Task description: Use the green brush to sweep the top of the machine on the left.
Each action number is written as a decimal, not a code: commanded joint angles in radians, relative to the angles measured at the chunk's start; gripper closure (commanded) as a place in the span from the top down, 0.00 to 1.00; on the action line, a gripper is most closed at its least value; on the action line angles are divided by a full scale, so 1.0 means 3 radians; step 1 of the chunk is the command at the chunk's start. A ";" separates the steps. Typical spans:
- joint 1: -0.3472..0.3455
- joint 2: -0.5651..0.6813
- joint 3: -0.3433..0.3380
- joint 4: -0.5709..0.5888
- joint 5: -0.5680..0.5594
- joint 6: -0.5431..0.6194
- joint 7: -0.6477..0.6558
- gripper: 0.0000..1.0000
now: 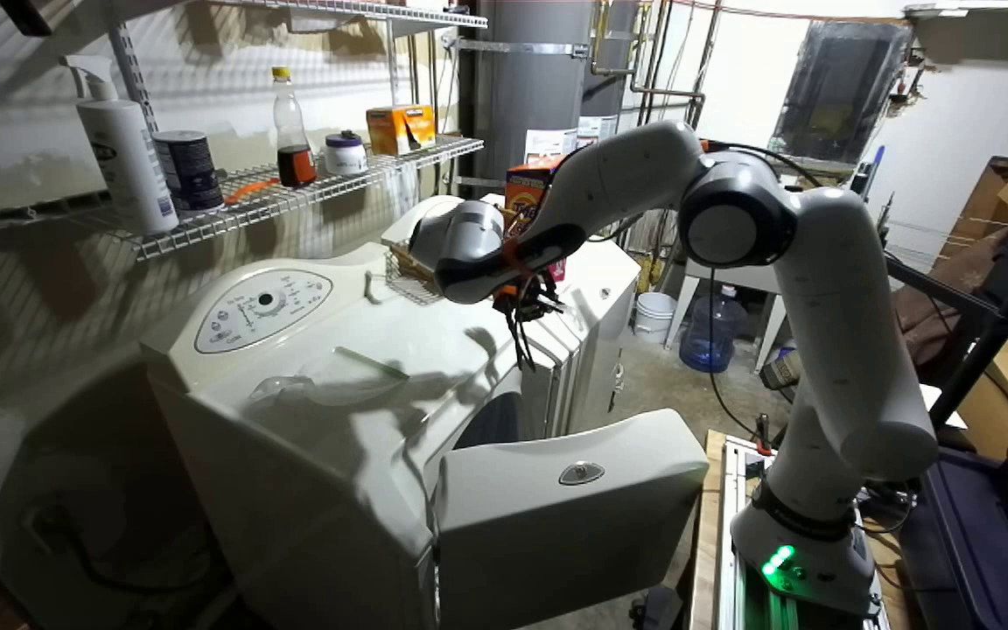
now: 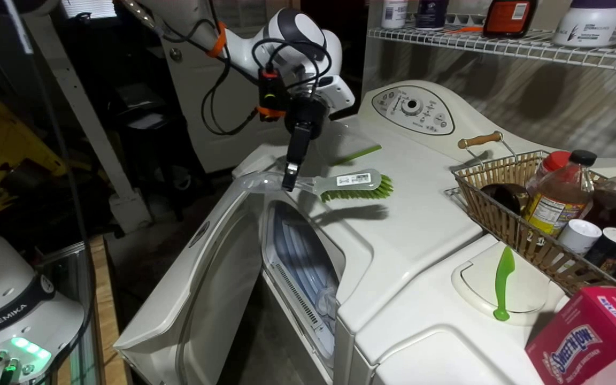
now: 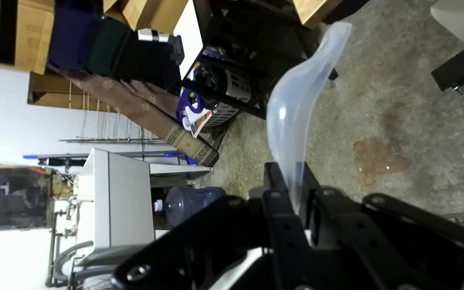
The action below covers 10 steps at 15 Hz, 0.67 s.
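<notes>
The green brush has green bristles and a translucent handle. My gripper is shut on that handle; in the wrist view its fingers stand on both sides of it. The brush lies level in the air, bristles down, its shadow falling on the machine below. The machine is white, with a dial panel at the back, and also shows in an exterior view. There the gripper is over the machine's front edge, and the brush is not clearly visible. The wrist view does not show the bristles.
A clear dustpan with a green edge lies on the machine's top. The machine's front door hangs open. A wicker basket of bottles, a green scoop and a pink box stand alongside. A wire shelf hangs above.
</notes>
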 commanded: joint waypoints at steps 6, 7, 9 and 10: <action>-0.0062 0.1473 -0.0138 0.1530 -0.1116 -0.0423 -0.1091 0.03; -0.0060 0.1602 -0.0153 0.1674 -0.1246 -0.0421 -0.1199 0.03; -0.0072 0.1737 -0.0167 0.1826 -0.1435 -0.0384 -0.1356 0.03; -0.0090 0.1689 -0.0164 0.1757 -0.1495 -0.0336 -0.1411 0.03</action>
